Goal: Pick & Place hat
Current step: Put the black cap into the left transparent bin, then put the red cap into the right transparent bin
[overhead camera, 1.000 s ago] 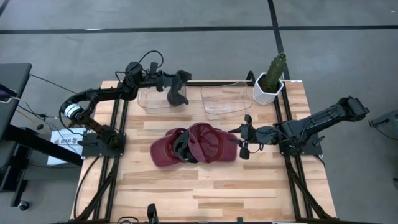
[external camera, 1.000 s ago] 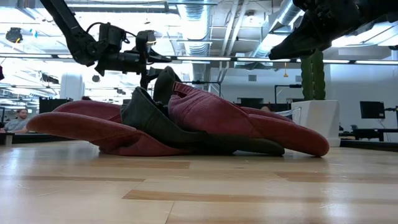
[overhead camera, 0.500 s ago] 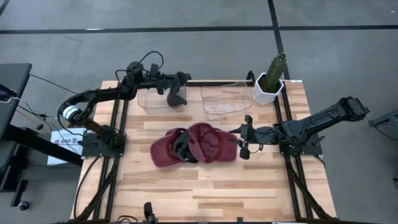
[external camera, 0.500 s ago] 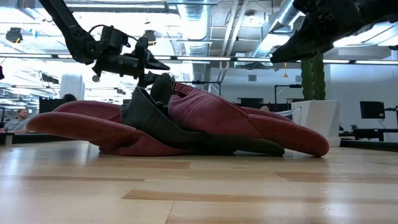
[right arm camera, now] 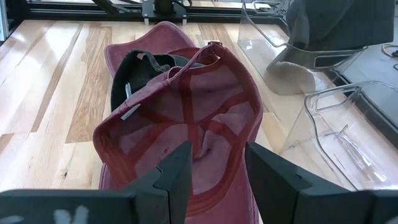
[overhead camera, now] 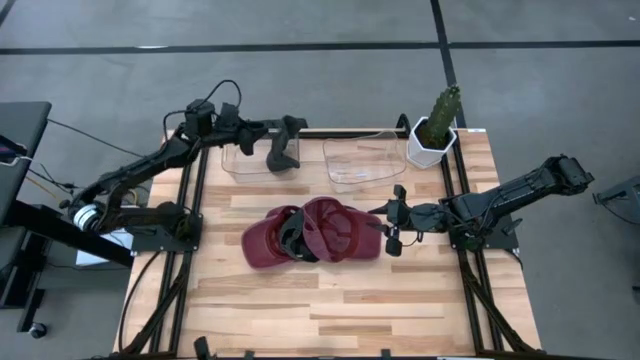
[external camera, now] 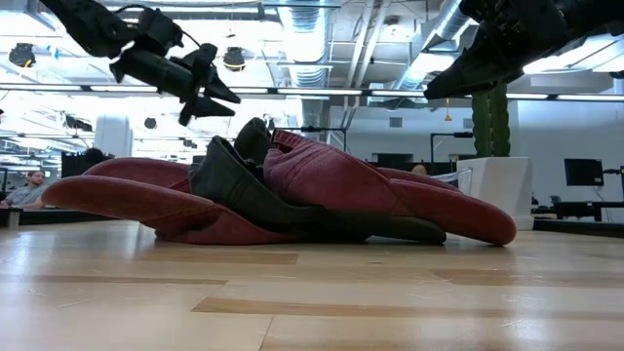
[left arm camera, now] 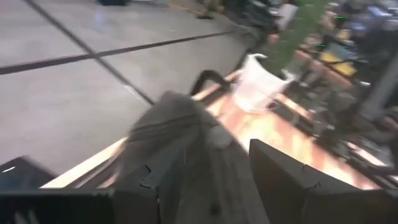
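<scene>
A dark grey hat sits at the right end of the left clear container; it also shows in the right wrist view. My left gripper hangs open just left of it and higher. The hat fills the space ahead of its fingers in the left wrist view. A pile of hats lies mid-table: two maroon hats with a dark one between. My right gripper hovers open over the pile's right edge.
A second clear container stands right of the first. A cactus in a white pot stands at the far right corner. Bare wood lies between the pile and the near edge.
My left gripper has drawn back from the grey hat toward the table's left edge, tipping closer to level, its fingers still apart. The grey hat has stayed at the container and settled a little lower.
</scene>
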You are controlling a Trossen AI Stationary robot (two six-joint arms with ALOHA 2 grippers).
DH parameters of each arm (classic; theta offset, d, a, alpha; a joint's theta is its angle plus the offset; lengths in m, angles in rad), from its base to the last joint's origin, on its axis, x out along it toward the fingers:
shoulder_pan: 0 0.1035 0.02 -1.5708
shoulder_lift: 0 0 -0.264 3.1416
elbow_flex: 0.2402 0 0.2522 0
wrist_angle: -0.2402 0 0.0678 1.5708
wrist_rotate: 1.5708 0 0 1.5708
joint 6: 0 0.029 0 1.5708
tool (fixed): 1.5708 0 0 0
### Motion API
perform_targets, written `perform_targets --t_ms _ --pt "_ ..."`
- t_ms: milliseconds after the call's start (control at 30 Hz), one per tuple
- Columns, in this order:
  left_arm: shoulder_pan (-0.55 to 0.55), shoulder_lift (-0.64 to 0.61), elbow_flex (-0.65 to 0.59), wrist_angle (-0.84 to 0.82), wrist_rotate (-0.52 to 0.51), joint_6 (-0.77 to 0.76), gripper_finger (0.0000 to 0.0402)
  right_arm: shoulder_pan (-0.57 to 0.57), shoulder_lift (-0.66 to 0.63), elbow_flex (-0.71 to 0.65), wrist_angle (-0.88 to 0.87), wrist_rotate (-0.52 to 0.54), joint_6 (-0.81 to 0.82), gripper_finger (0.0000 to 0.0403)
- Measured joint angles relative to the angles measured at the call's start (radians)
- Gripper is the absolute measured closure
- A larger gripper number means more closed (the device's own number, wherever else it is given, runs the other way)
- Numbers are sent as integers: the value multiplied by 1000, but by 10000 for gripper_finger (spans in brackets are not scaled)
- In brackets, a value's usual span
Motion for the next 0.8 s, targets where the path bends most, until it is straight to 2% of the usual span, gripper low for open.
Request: perform_targets --t_ms 200,333,433,667,800 --pt "-55 -71 0 -158 -150 38 225 0 0 0 3 0 0 262" --pt "-160 -91 0 -236 -289 95 225 0 0 0 3 0 0 262" --pt "-261 -96 0 -270 -347 104 225 0 0 0 3 0 0 262" --pt "-548 -95 -63 -255 -355 92 225 0 0 0 0 0 1 262" --pt "-732 -95 -138 -122 -358 36 225 0 0 0 -22 1 22 262"
